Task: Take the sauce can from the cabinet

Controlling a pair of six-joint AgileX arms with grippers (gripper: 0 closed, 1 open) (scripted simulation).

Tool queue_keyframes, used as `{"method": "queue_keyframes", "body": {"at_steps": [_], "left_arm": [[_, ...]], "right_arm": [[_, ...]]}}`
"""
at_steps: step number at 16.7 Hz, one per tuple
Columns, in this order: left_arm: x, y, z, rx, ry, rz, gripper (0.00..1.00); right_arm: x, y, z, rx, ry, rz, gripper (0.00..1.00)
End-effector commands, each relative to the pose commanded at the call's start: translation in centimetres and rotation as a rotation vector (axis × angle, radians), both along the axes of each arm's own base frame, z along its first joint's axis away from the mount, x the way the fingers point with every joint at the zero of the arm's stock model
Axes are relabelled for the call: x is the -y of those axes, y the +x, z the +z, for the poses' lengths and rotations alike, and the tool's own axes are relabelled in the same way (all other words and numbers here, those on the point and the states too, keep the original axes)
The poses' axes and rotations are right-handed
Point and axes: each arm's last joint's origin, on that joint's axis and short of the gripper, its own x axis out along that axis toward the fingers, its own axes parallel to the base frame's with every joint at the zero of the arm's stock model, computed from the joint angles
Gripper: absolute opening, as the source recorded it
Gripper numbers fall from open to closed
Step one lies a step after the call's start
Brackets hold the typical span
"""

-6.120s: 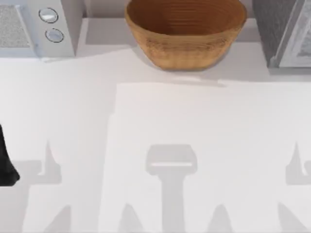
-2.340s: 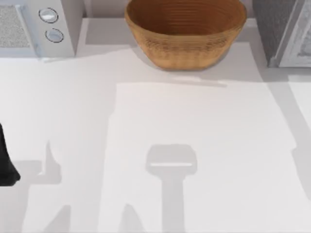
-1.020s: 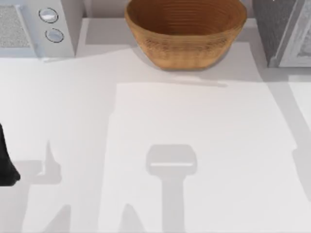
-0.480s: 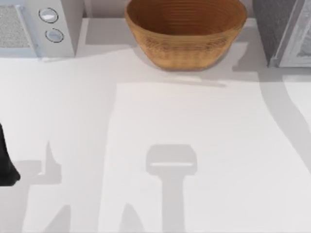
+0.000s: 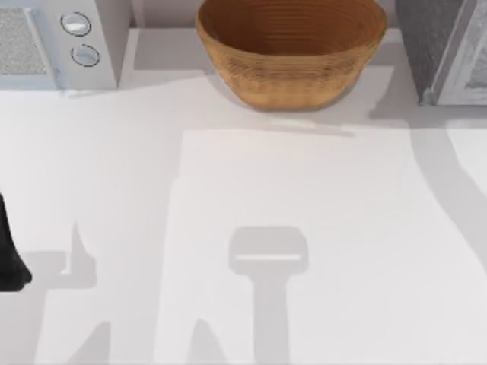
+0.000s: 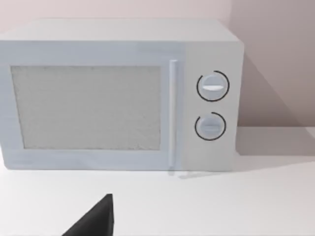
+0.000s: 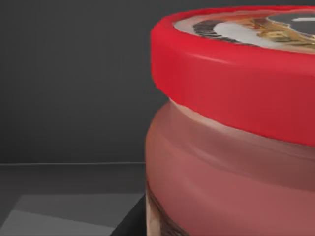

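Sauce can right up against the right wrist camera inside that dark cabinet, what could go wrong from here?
1. The sauce can sits very close to the right wrist camera; pressing further in could knock it over or push it deeper.
2. The cabinet's dark walls surround the can, so a lift or sideways pull might bump them.
3. Drawn out carelessly, the can could catch the wicker basket beside the cabinet. The left arm stays parked at the table's left edge.

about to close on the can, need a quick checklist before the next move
1. Can close in front of the right wrist camera: ok.
2. Can upright, red lid on: ok.
3. Right end effector fingers around the can: cannot tell.
4. Can inside the dark cabinet: ok.
5. Left arm parked at the table's left edge, facing the microwave: ok.
6. Basket right beside the cabinet: take care.
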Motion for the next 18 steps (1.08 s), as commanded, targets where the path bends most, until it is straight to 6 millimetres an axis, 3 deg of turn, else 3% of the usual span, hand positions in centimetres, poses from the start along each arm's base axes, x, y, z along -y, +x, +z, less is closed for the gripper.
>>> {"method": "queue_keyframes", "body": {"at_steps": [4, 6, 8, 11, 18], "left_arm": [[0.0, 0.0, 0.0, 0.000, 0.000, 0.000, 1.00], [0.0, 0.0, 0.0, 0.000, 0.000, 0.000, 1.00], [0.0, 0.0, 0.0, 0.000, 0.000, 0.000, 1.00], [0.0, 0.0, 0.0, 0.000, 0.000, 0.000, 1.00], [0.0, 0.0, 0.0, 0.000, 0.000, 0.000, 1.00]], "right_arm": [[1.3, -2.7, -1.2, 0.055, 0.017, 0.006, 0.00], [2.1, -3.9, -3.1, 0.063, 0.017, 0.007, 0.00], [2.7, -4.7, -6.2, 0.044, 0.008, 0.006, 0.00], [3.5, -5.2, -13.1, -0.023, -0.012, 0.004, 0.00], [5.2, -6.8, -32.3, -0.156, -0.027, 0.003, 0.00]]}}
